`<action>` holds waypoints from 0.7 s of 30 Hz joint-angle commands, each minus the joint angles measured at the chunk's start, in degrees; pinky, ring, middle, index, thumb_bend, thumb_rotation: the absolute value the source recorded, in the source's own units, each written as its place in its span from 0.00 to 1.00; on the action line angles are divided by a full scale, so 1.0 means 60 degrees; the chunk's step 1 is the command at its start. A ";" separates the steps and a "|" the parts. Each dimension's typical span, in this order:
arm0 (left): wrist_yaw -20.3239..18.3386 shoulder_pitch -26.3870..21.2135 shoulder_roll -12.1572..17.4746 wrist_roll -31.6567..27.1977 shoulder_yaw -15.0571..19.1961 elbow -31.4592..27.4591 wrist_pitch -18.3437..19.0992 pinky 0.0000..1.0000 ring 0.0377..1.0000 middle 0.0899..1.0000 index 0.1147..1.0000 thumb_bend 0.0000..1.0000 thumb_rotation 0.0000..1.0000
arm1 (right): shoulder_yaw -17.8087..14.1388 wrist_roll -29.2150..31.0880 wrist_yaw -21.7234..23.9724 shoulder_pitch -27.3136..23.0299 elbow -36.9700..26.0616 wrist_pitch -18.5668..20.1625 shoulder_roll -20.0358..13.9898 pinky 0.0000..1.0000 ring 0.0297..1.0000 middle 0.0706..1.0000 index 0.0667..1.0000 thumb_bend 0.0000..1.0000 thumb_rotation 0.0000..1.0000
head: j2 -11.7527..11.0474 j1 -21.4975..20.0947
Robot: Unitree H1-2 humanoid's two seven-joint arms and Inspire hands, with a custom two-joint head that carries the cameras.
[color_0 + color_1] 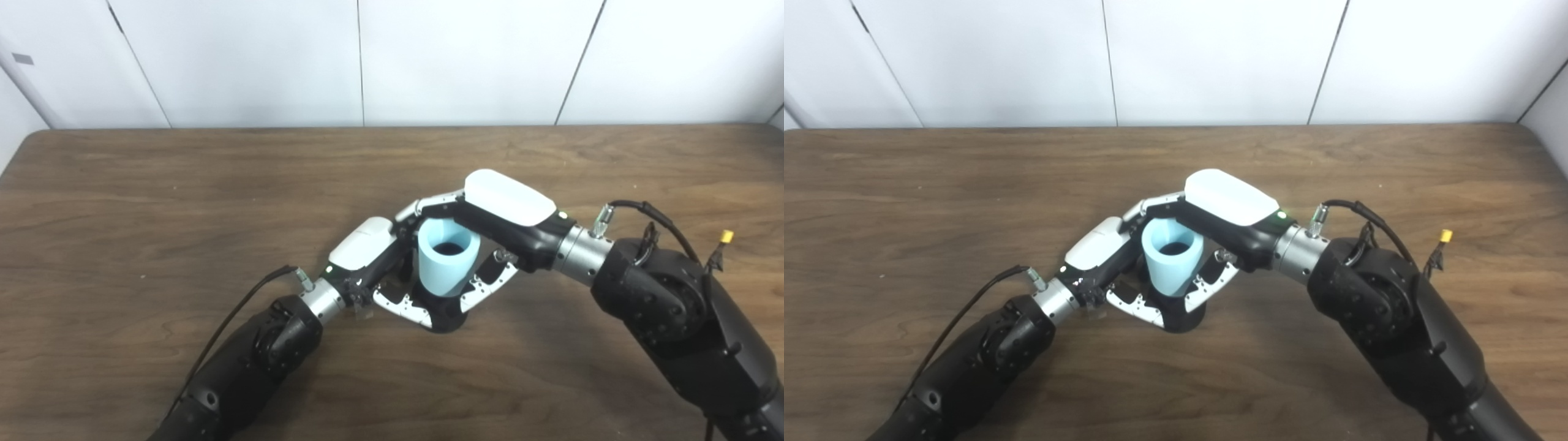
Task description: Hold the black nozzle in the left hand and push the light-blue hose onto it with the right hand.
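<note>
A short light-blue hose point(446, 257) stands upright at the middle of the wooden table point(184, 196), its open end facing up. Its lower end sits over a black nozzle point(446, 315), of which only the base shows. My left hand point(373, 263) is shut on the black nozzle low down, its fingers point(398, 306) curling round the base. My right hand point(496, 214) reaches in from the right and is shut on the light-blue hose, fingers behind it and thumb point(490, 283) in front. The two hands touch around the joined parts.
White wall panels point(367, 61) stand behind the table's far edge. Both black forearms point(667, 300) slope in from the bottom corners, with a cable and a yellow connector point(726, 236) on the right one.
</note>
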 commanded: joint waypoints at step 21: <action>-0.0862 0.0743 0.0173 0.0670 -0.0505 0.0805 0.0529 0.27 0.35 0.38 0.45 0.50 0.00 | -0.1324 -0.0474 -0.0332 -0.0102 -0.0487 -0.0388 0.0577 0.79 1.00 1.00 1.00 1.00 0.25 | 0.0023 -0.0007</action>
